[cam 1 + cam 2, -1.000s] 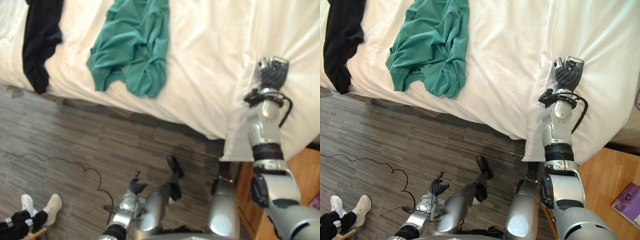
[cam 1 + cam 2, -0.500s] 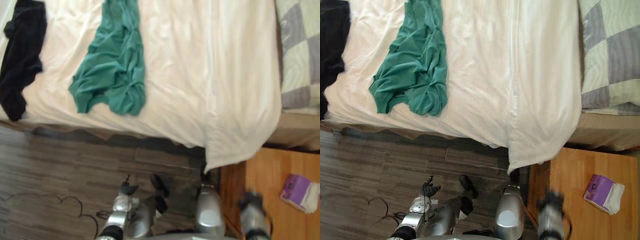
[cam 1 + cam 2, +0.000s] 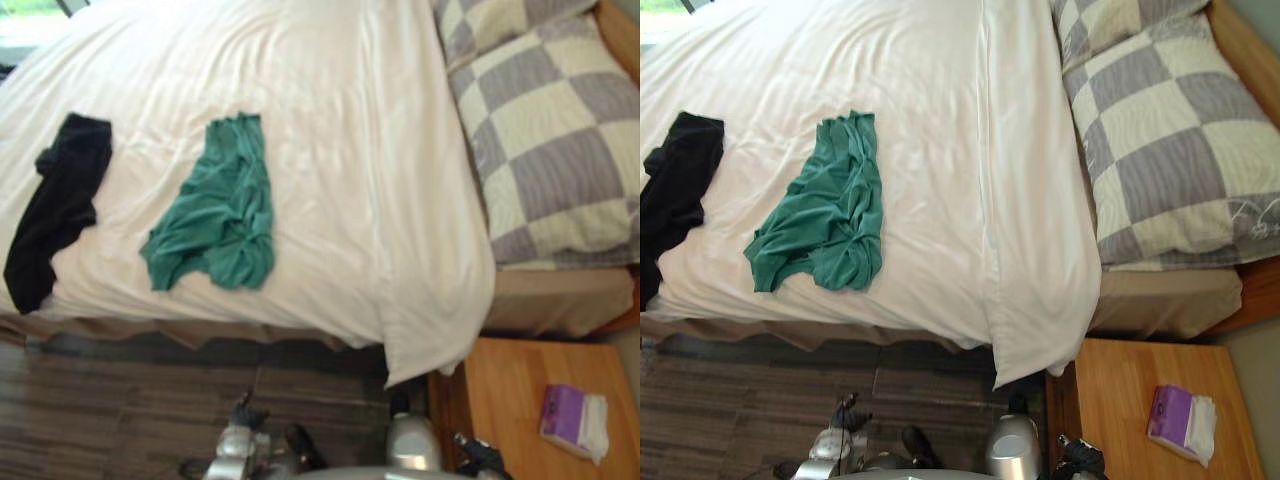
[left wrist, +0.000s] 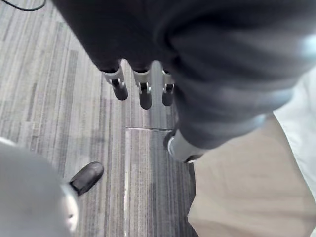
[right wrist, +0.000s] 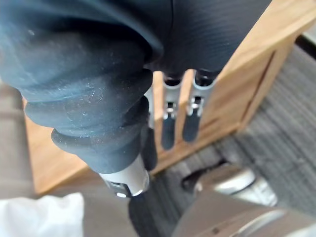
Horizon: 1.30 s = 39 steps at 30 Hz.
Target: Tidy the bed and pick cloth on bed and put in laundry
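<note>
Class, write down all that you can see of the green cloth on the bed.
The green cloth is a teal, soft-looking garment, crumpled and full of folds. It is narrower at its far end and wider and bunched at its near end. It lies spread on the white cover, close to the cover's near edge but not hanging over it. A black cloth lies to its left, apart from it. Only the cover touches it.
</note>
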Motion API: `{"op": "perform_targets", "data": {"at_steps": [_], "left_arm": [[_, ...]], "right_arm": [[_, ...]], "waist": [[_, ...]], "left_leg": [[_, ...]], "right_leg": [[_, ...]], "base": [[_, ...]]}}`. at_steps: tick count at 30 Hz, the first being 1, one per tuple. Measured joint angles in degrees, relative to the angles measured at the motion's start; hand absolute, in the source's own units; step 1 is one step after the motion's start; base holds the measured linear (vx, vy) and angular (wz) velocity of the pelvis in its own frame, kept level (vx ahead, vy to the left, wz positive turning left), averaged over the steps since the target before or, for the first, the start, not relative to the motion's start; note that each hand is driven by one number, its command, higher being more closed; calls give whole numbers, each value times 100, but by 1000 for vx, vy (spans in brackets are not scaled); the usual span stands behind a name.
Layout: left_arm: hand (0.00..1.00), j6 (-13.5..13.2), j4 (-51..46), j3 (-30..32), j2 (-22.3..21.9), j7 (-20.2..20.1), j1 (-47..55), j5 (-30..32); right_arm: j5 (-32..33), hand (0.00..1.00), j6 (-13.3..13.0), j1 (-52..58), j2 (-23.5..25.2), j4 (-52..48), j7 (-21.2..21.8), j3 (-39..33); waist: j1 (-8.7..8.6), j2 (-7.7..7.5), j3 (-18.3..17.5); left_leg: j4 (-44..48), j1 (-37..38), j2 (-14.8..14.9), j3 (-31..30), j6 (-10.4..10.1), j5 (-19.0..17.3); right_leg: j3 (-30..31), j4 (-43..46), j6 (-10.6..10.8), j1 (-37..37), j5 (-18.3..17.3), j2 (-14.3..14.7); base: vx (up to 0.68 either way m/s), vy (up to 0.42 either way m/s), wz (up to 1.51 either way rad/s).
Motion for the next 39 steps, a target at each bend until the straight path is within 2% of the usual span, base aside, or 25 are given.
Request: {"op": "perform_targets", "data": {"at_steps": [2, 5, 7, 9, 11, 12, 15, 16, 17, 18, 19, 21, 22, 23, 24, 25, 26, 27, 28, 29, 30, 33, 34, 36, 39], "left_arm": [[0, -6, -14, 231, -31, -58, 2, -28], [0, -3, -62, 490, -151, -42, 11, -121], [0, -7, -45, 609, -248, -31, 23, -256], [0, -16, -40, 631, -252, -32, 22, -298], [0, -28, -69, 675, -250, -28, 4, -298], [0, -47, -98, 648, -248, -29, 15, -298], [0, -114, -153, 558, -190, -19, 23, -337], [0, -132, -157, 521, -179, -13, 25, -348], [0, -148, -203, 438, -104, -13, 19, -348], [0, -154, -232, 351, 182, -7, 17, -350], [0, -180, -329, 350, 335, 109, 16, -346], [0, -188, -235, 208, 387, 119, -28, -345], [0, -162, -159, 63, 341, 130, -129, -337], [0, -164, -153, -37, 287, 153, -166, -340], [0, -167, -159, -87, 168, 225, -284, -337], [0, -166, -197, -184, 104, 247, -332, -333], [0, -169, -223, -434, 105, 257, -379, -312], [0, -169, -228, -527, 104, 255, -429, -291], [0, -164, -292, -733, 67, 236, -589, -283], [0, -168, -339, -840, -6, 218, -675, -278], [0, -163, -314, -898, -101, 205, -813, -234], [0, -151, -310, -992, -254, 189, -780, -76], [0, -153, -311, -991, -259, 189, -692, -18], [0, -162, -362, -983, -272, 191, -620, -13], [0, -167, -470, -944, -395, 192, -448, -181]], "right_arm": [[-100, 0, 5, -5, 33, 21, 14, 64], [-115, 0, 8, 52, -123, 155, 7, 85], [-57, 0, 12, 82, -127, 200, -4, -55], [-2, 0, 15, 108, -146, 214, -14, -148], [-2, 0, 14, 113, -138, 225, -10, -137], [-7, 0, 17, 132, -141, 226, -10, -116], [-93, 0, 6, 203, -223, 319, -11, 18], [-120, 0, 6, 209, -250, 356, -10, 79], [-128, 0, -17, 206, -262, 398, -26, 126], [-127, 0, -26, 211, -111, 514, -32, 156], [-184, 0, -33, 250, -104, 615, -21, 244], [-463, 0, -40, 243, -116, 626, -8, 480], [-583, 0, -30, 134, -136, 617, -66, 550], [-620, 0, -27, 79, -252, 624, -126, 622], [-738, 0, -24, 7, -412, 623, -140, 843], [-892, 0, -29, -8, -463, 594, -129, 1240], [-1060, 0, -34, -17, -458, 436, -134, 1575], [-1098, 0, -40, -18, -436, 363, -129, 1689], [-1214, 0, -69, -8, -410, 185, -110, 1853], [-1253, 0, -98, -9, -427, 77, -38, 2003], [-1254, 0, -114, -68, -457, 29, 18, 2078], [-1252, 0, -137, -207, -529, 14, 104, 2091], [-1248, 0, -138, -222, -500, 16, 100, 2094], [-1238, 0, -171, -300, -488, 58, 99, 2104], [-1155, 0, -155, -487, -645, 234, 69, 2068]], "waist": [[100, 39, -24], [163, 142, -51], [166, 164, -68], [163, 229, -107], [110, 203, -107], [13, 168, -108], [21, 118, -132], [33, 124, -136], [35, 89, -149], [44, -191, -269], [46, -365, -506], [44, -389, -516], [150, -444, -550], [249, -413, -542], [327, -362, -510], [334, -294, -512], [315, -210, -518], [306, -194, -514], [295, -169, -503], [307, -139, -471], [358, -202, -387], [346, -77, -229], [402, -107, -197], [505, -131, -138], [530, -18, 126]], "left_leg": [[1497, -425, 485, 46, -120, -608], [3174, -857, 1054, 67, -183, -710], [3609, -898, 1266, 331, -231, -762], [3589, -919, 1406, 326, -57, -945], [3335, -1092, 1646, -96, -40, -953], [3011, -1364, 1844, -741, -60, -938], [2337, -1811, 2014, -2293, -41, -897], [2234, -1833, 2017, -2547, -39, -896], [2338, -1885, 1932, -2790, -774, -593], [3056, -2180, 1606, -2711, -948, -1033], [3964, -2660, 1620, -2876, -1027, -1526], [4491, -2771, 1514, -2748, -998, -1907], [4491, -2651, 1405, -2428, -902, -1982], [4353, -2496, 1407, -2133, -750, -1964], [3979, -2147, 1330, -1853, -563, -1840], [3476, -1785, 1214, -1770, -455, -1669], [2757, -1439, 1052, -1739, -343, -1359], [2474, -1351, 963, -1745, -301, -1214], [1929, -1200, 727, -1774, -196, -902], [1662, -1137, 550, -1851, -134, -772], [1523, -976, 264, -1918, -102, -714], [1440, -598, 61, -2006, -68, -698], [1584, -533, 3, -2032, -23, -727], [2965, -1303, 10, -2079, 9, -755], [4676, -2109, 311, -2084, -384, -595]], "right_leg": [[131, -49, 37, 97, -67, 56], [330, -52, 91, 318, -47, 49], [452, -90, 107, 359, -34, -36], [542, -156, 158, 367, -27, -105], [566, -209, 266, 356, -89, -305], [549, -29, 466, 254, -221, -527], [637, 399, 868, 57, -451, -1076], [667, 394, 872, 67, -454, -1151], [732, 323, 869, 88, -456, -1302], [910, 110, 872, 182, -417, -1621], [882, 28, 738, 69, 229, -1581], [877, -105, 716, 11, 1096, -1757], [600, -165, -4, -234, 1935, -1896], [280, -40, -578, -447, 2280, -1931], [-280, 975, -726, -790, 1487, -1821], [-537, 1626, -98, -811, 596, -1352], [-552, 2021, 67, -787, -226, -518], [-559, 2074, 122, -788, -465, -205], [-618, 1901, 69, -769, -781, 409], [-759, 1339, -83, -609, -812, 757], [-1117, 658, -480, -179, -726, 818], [-1182, 513, -607, 309, -797, 661], [-1175, 435, -603, 500, -846, 609], [-1144, 428, -483, 444, -945, 461], [-1119, 611, -468, 496, -999, 319]], "base": [[96, -82, -32], [108, -78, -41], [166, 113, -31], [114, 125, -15], [83, 169, 19], [85, 309, 41], [141, 495, 24], [218, 731, 3], [166, 538, -8], [286, 723, -16], [247, 602, -23], [198, 589, -45], [269, 769, -71], [234, 630, -91], [234, 509, -75], [204, 358, -46], [239, 404, -3], [224, 317, 43], [138, 144, 67], [172, 152, 81], [149, 130, 58], [137, 101, 38], [43, 44, 14], [19, 54, 14], [5, 127, -9]]}}
